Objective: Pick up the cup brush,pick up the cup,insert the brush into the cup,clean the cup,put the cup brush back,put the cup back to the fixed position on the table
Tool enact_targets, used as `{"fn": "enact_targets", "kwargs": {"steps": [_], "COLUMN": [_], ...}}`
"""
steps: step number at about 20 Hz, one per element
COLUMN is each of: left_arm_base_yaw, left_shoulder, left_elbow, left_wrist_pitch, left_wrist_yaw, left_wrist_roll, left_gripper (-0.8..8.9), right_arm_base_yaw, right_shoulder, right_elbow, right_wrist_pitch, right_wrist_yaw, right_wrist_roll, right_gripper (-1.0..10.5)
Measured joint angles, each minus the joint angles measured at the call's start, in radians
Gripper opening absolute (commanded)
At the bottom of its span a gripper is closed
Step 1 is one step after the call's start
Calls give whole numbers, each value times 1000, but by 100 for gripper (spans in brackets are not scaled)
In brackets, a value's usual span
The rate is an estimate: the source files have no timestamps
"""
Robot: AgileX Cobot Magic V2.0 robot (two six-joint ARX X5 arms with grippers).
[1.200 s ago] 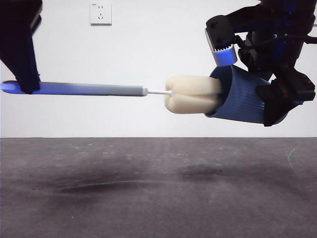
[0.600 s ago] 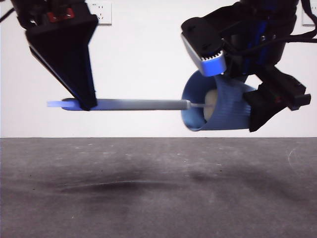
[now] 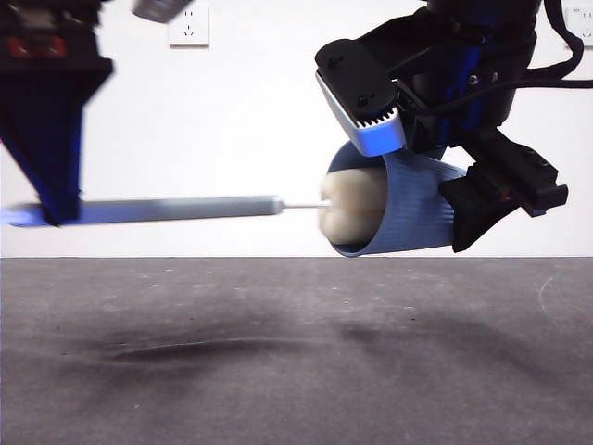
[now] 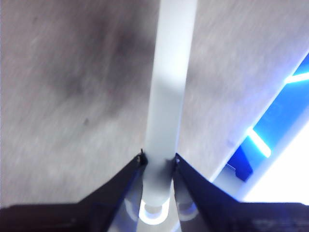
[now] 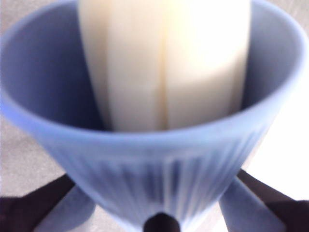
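Note:
The cup brush (image 3: 176,209) lies level in the air above the table (image 3: 278,352). My left gripper (image 3: 51,209) is shut on the far end of its grey handle (image 4: 164,96), at the left of the front view. My right gripper (image 3: 482,204) is shut on the blue ribbed cup (image 3: 403,209), held on its side with its mouth toward the left. The cream sponge head (image 3: 352,206) sits partly inside the cup's mouth, and the right wrist view shows it filling the cup (image 5: 159,159) from the rim inward.
A white wall with a power socket (image 3: 188,25) stands behind the table. Both arms hang well above the dark grey tabletop, which shows faint shadows below them.
The left gripper and brush drew back to the left, so the sponge head slid partly out of the cup. The right gripper tilted the cup a little lower.

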Motion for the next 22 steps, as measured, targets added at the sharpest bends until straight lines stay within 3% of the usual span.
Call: {"fn": "enact_targets", "kwargs": {"steps": [4,7,13,22], "left_arm_base_yaw": [0,0,0,0], "left_shoulder": [-80,-97,-84,90], "left_elbow": [0,0,0,0], "left_wrist_pitch": [-125,-134,-5,213], "left_wrist_yaw": [-9,2,80,190], "left_wrist_roll": [-16,-18,-18,-35], "left_gripper": [-8,-8,-9,-8], "right_arm_base_yaw": [-1,-1,-1,1], "right_shoulder": [0,0,0,0], "right_elbow": [0,0,0,0], "right_wrist_pitch": [-1,-2,-2,-13], "right_wrist_yaw": [0,-1,-3,8], "right_wrist_roll": [8,8,12,15], "right_gripper": [-13,-13,-13,-13]}}
